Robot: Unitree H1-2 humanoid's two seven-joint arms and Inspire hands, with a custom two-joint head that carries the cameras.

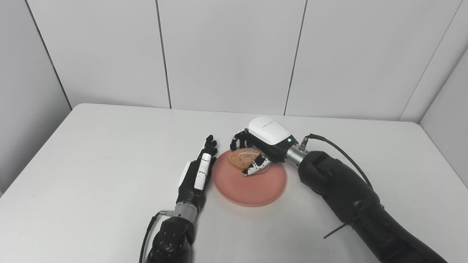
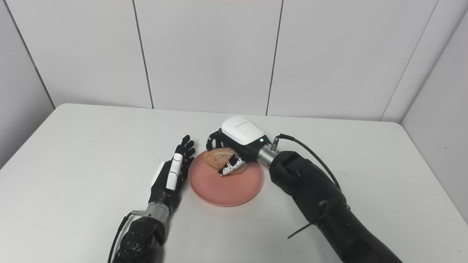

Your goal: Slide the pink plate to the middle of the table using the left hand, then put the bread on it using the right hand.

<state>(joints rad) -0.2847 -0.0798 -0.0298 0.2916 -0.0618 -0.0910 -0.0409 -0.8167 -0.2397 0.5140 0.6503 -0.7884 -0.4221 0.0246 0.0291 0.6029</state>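
A round pink plate (image 1: 248,186) lies near the middle of the white table. A golden-brown piece of bread (image 1: 243,157) sits over the plate's far part, and my right hand (image 1: 261,144) is shut on it, fingers curled over its far side and thumb at its near side. Whether the bread rests on the plate or hangs just above it is not clear. My left hand (image 1: 199,170) lies flat and open beside the plate's left rim, fingers stretched away from me, holding nothing.
The white table (image 1: 91,164) reaches to grey wall panels at the back, with rounded corners at far left and far right. A black cable loops from my right wrist (image 1: 340,149). Nothing else lies on the table.
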